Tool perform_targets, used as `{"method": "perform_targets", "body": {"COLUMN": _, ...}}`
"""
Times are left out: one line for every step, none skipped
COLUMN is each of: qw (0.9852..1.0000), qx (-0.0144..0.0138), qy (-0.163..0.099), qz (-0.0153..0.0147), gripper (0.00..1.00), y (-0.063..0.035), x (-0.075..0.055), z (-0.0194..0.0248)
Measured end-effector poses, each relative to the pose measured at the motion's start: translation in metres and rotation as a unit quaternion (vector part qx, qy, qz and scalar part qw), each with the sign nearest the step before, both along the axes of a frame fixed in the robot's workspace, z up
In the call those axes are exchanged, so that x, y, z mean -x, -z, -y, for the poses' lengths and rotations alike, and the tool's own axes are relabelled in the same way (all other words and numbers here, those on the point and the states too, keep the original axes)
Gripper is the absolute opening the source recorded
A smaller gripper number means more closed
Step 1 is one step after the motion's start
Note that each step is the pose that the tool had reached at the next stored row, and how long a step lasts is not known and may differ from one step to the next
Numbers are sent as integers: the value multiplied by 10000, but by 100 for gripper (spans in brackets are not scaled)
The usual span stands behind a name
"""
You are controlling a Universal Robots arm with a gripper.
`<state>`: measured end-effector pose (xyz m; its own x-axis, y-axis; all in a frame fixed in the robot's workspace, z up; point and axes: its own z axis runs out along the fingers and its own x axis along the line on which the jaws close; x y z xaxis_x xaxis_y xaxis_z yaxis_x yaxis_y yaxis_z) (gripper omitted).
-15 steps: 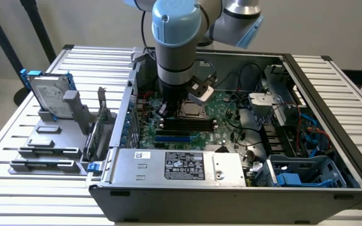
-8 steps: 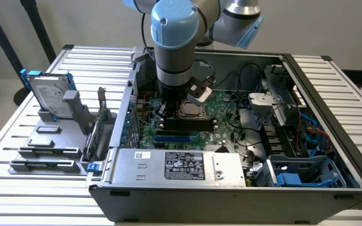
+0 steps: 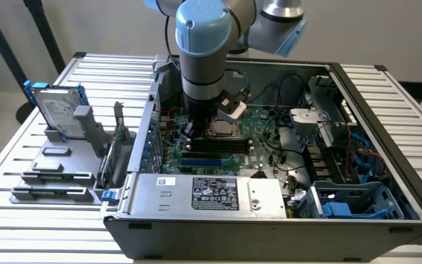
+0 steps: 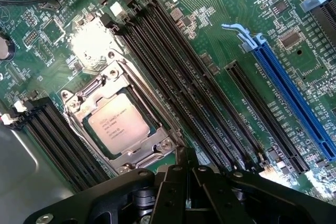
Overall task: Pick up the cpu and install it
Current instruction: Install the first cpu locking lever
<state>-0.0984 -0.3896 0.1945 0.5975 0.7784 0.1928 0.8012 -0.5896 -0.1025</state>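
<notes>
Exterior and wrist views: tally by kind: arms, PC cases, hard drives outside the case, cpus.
arm: 1
case: 1
hard drive: 1
cpu: 1
Total: 4

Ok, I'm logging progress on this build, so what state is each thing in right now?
cpu: seated flat in the motherboard socket, metal frame around it.
tool: shut, empty, just above the board beside the socket.
computer case: side open, board exposed.
hard drive: upright in the stand outside the case.
</notes>
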Motion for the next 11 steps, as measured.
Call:
{"method": "perform_targets", "body": {"qw": 10000, "qx": 20, "qy": 0, "qz": -2, "gripper": 11, "y": 0, "x": 1, "z": 0}}
{"method": "perform_targets", "body": {"qw": 10000, "qx": 38, "qy": 0, "qz": -5, "gripper": 11, "y": -2, "x": 2, "z": 2}}
{"method": "perform_targets", "body": {"qw": 10000, "qx": 53, "qy": 0, "qz": -8, "gripper": 11, "y": -4, "x": 3, "z": 2}}
{"method": "perform_targets", "body": {"qw": 10000, "qx": 62, "qy": 0, "qz": -9, "gripper": 11, "y": -12, "x": 4, "z": 2}}
{"method": "perform_targets", "body": {"qw": 10000, "qx": 66, "qy": 0, "qz": -11, "gripper": 11, "y": -30, "x": 4, "z": 1}}
{"method": "perform_targets", "body": {"qw": 10000, "qx": 69, "qy": 1, "qz": -15, "gripper": 11, "y": -60, "x": 6, "z": 1}}
{"method": "perform_targets", "body": {"qw": 10000, "qx": 75, "qy": 2, "qz": -13, "gripper": 11, "y": -101, "x": 5, "z": -1}}
{"method": "perform_targets", "body": {"qw": 10000, "qx": 79, "qy": 1, "qz": -13, "gripper": 11, "y": -147, "x": 4, "z": -3}}
{"method": "perform_targets", "body": {"qw": 10000, "qx": 81, "qy": 0, "qz": -13, "gripper": 11, "y": -188, "x": 4, "z": -8}}
{"method": "perform_targets", "body": {"qw": 10000, "qx": 86, "qy": -2, "qz": -14, "gripper": 11, "y": -223, "x": 4, "z": -20}}
{"method": "perform_targets", "body": {"qw": 10000, "qx": 87, "qy": -5, "qz": -13, "gripper": 11, "y": -246, "x": 3, "z": -42}}
